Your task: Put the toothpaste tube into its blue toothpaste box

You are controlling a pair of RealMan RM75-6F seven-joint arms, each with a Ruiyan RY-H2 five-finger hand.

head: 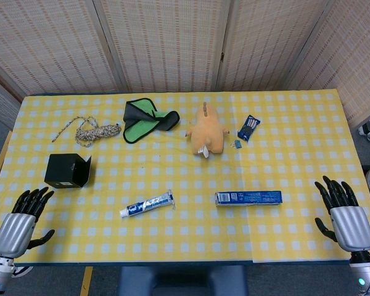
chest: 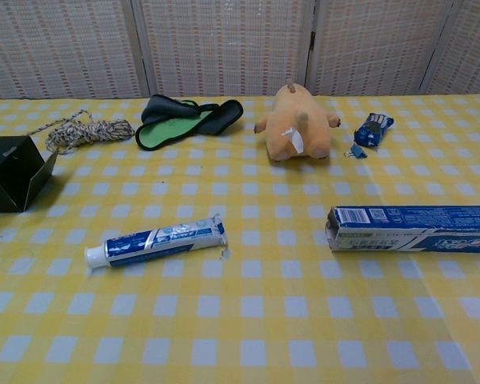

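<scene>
1. The toothpaste tube (head: 147, 204) lies flat on the yellow-checked worktop (head: 283, 154), near the front edge and a little left of centre, its white cap pointing to the left and its crimped end to the right.
2. The blue toothpaste box (head: 248, 198) lies on its side to the right of the tube, well apart from it; in the chest view its open end faces left, toward the tube.
3. The left hand (head: 20, 223) hovers at the front left corner of the worktop, its fingers (head: 34, 200) spread and holding nothing.
4. The right hand (head: 343, 213) hovers at the front right corner, fingers (head: 337, 191) likewise spread and empty.
5. A black open box (head: 68, 170) stands near the left edge.
6. Toward the back edge, from left to right, lie a coil of rope (head: 92, 131), a green and black cloth (head: 144, 120), an orange plush toy (head: 206, 131), and a small blue packet (head: 248, 127) with a binder clip (head: 237, 143) just beside it.
</scene>
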